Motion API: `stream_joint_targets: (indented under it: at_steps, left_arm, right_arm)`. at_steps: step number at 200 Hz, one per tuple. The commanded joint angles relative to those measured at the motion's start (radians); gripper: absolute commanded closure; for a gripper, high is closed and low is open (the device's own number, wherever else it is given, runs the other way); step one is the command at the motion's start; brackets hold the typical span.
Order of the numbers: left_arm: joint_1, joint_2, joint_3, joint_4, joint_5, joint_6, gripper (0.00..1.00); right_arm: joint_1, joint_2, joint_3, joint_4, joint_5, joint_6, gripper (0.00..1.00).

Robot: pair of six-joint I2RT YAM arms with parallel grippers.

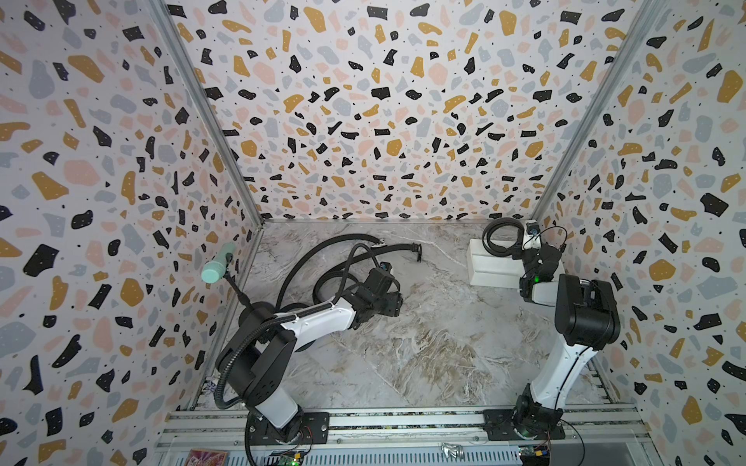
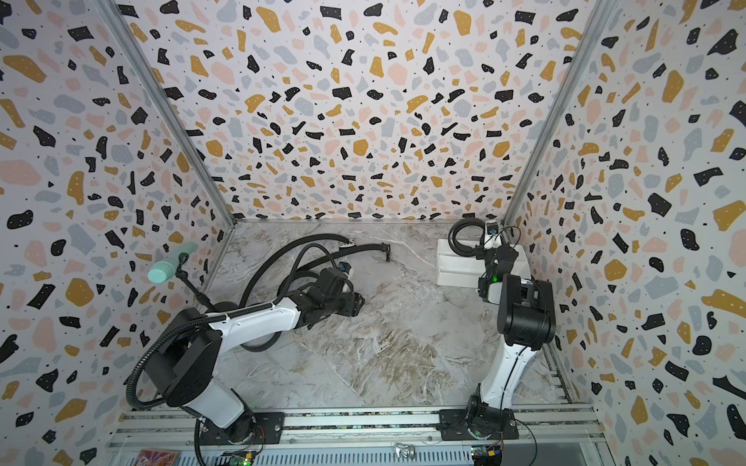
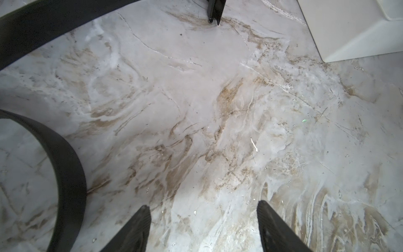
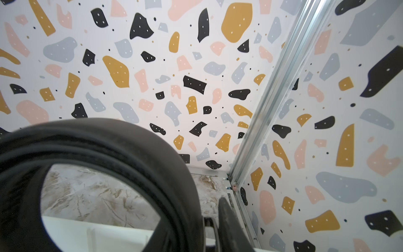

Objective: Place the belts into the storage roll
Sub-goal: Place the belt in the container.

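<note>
The right gripper (image 1: 518, 248) is clamped on a coiled belt (image 1: 487, 238) and holds it over the storage roll (image 1: 484, 268) at the tabletop's (image 1: 403, 343) far right corner. The left gripper (image 3: 204, 227), jaws apart, hovers beside the other belts (image 1: 399, 246), which lie loose toward the far left corner.

Both top views: high overhead, facing down, sharing whole bench (image 1: 403, 351). Left wrist view: close above bench, looking ahead of left gripper (image 3: 202, 227). Right wrist view: near, facing wall corner (image 4: 272, 109) beyond right gripper (image 1: 518, 251), past belt coil (image 4: 109, 152).
</note>
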Motion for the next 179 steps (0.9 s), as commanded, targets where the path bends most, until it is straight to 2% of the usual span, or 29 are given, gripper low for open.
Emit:
stream_joint_targets:
  at_steps: [1,54,134,150,168,179]
  left_arm:
    - [0.004,0.009,0.031,0.011,0.006,-0.019,0.27]
    - [0.003,0.02,0.042,0.009,0.008,-0.026,0.27]
    - [0.003,0.0,0.024,0.016,-0.005,-0.02,0.27]
    - [0.003,-0.001,0.024,0.018,-0.005,-0.018,0.27]
    - [0.003,-0.003,0.022,0.019,-0.006,-0.014,0.27]
    - [0.003,-0.007,0.021,0.019,-0.006,-0.014,0.26]
  right_arm:
    - [0.014,-0.011,0.077,0.109,-0.01,-0.016,1.0]
    - [0.059,0.093,0.127,0.065,0.041,-0.11,1.0]
    - [0.042,0.129,0.104,-0.023,-0.032,-0.099,1.0]
    - [0.041,0.124,0.104,-0.049,-0.035,-0.095,0.85]
    - [0.042,0.105,0.104,-0.088,-0.025,-0.077,0.55]
    - [0.042,0.091,0.11,-0.131,-0.013,-0.07,0.46]
